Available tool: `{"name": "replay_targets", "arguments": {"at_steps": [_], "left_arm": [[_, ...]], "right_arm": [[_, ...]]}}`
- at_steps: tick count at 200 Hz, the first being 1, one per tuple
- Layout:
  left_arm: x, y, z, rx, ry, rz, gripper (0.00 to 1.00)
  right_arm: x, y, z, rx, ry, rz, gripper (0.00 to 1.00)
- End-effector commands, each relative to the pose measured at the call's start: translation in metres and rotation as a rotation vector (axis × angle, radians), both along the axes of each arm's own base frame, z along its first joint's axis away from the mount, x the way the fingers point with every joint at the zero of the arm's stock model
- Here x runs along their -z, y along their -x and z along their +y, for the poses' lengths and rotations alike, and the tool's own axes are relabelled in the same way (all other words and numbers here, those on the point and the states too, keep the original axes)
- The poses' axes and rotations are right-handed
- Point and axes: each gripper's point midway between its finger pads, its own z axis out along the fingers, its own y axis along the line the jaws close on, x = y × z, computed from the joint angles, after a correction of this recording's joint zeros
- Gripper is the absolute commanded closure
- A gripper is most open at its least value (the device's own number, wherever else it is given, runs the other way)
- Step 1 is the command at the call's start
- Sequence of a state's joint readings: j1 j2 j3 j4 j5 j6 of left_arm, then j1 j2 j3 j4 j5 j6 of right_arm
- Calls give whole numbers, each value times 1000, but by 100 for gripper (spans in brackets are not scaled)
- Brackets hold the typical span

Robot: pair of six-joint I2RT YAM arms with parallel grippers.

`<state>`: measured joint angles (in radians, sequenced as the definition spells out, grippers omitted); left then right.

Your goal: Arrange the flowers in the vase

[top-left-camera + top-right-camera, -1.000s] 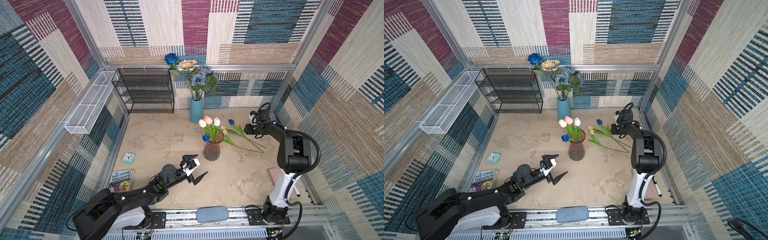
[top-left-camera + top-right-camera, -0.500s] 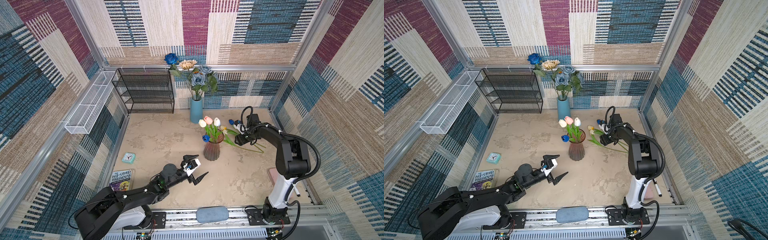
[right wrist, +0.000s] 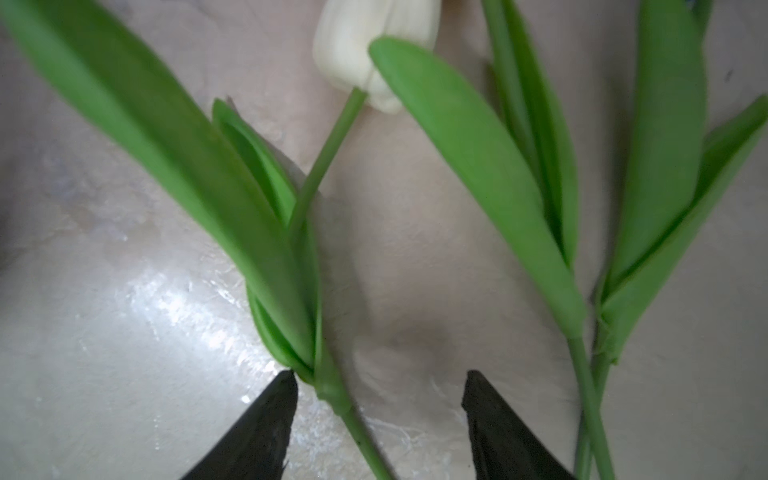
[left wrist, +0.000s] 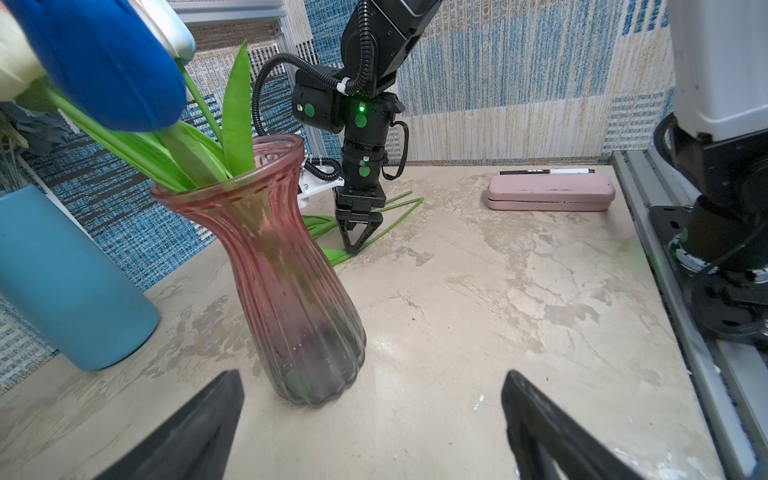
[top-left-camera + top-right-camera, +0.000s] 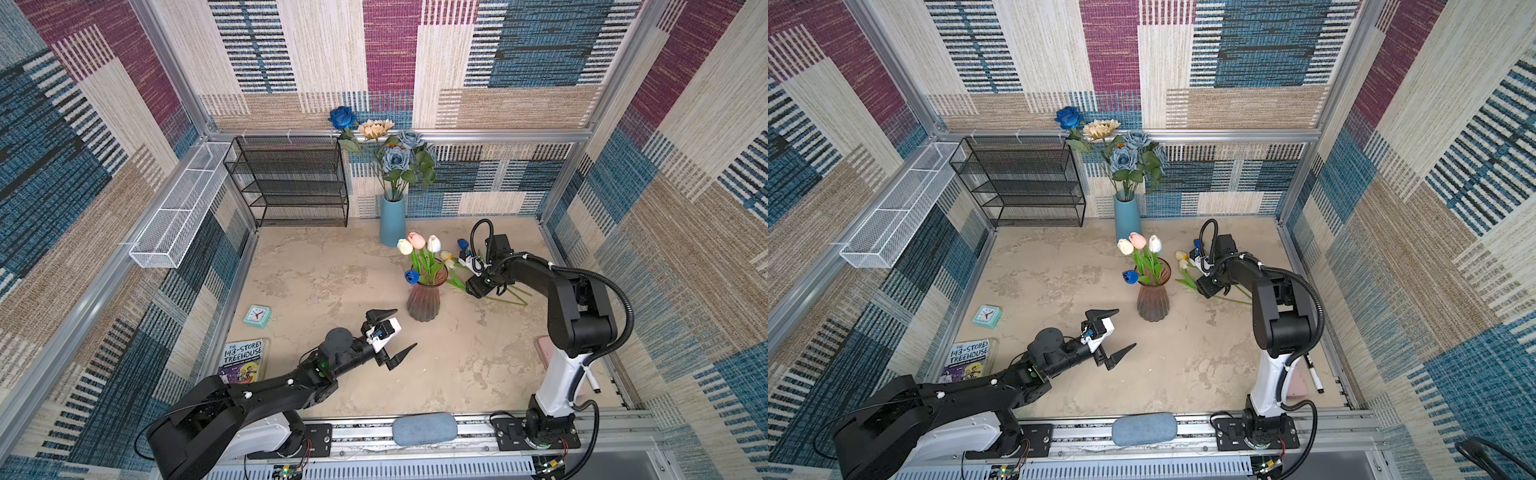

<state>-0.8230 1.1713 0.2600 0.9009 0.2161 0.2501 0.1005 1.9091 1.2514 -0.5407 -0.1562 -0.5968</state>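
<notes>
Now, in both top views, bent over loose tulips point(image 5: 448, 257) lying on the table just beside the pink glass vase point(image 5: 423, 299), right gripper point(image 5: 473, 289) fingertips hidden under the wrist; from the left wrist, left gripper point(image 4: 372, 376) spread wide, empty, facing the vase; from the right wrist, jaws apart astride the stem of a white tulip point(image 3: 365, 45), probably needing only closing and lifting, bloom cut off, leaves blurred.

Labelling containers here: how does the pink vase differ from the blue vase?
The pink vase is see-through ribbed glass with a flared mouth; the blue vase is opaque and smooth-sided. The pink vase holds short tulips; the blue vase holds tall roses and a sunflower. The pink vase stands out on the table, the blue vase against the back wall. Both stand upright, holding flowers.
</notes>
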Motion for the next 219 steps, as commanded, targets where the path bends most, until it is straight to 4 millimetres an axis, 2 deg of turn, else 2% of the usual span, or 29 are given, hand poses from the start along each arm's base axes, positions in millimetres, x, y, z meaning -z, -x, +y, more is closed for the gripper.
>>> {"name": "replay_targets", "arguments": {"at_steps": [1,21,63,84,100,133,163,187,219], "left_arm": [[-3,1,-1,5,-2,-23,0],[-3,0,0,4,-4,-26,0],[-4,1,0,4,0,-26,0],[-5,1,1,-2,-3,-32,0],[-4,1,2,-3,-5,-31,0],[-5,1,2,-4,-5,-33,0],[-5,1,2,-5,-9,-36,0],[-5,1,3,-7,-10,-40,0],[-8,3,4,-4,5,-51,0]], "right_arm": [[10,-1,-2,-19,25,6,42],[18,3,-1,-22,16,42,47],[31,6,7,-45,-20,79,70],[36,8,13,-61,-54,93,75],[33,8,19,-73,-88,91,79],[8,3,37,-117,-168,36,86],[-22,4,54,-171,-238,-26,93],[-45,5,65,-204,-278,-76,94],[-93,5,76,-247,-356,-202,100]]}}
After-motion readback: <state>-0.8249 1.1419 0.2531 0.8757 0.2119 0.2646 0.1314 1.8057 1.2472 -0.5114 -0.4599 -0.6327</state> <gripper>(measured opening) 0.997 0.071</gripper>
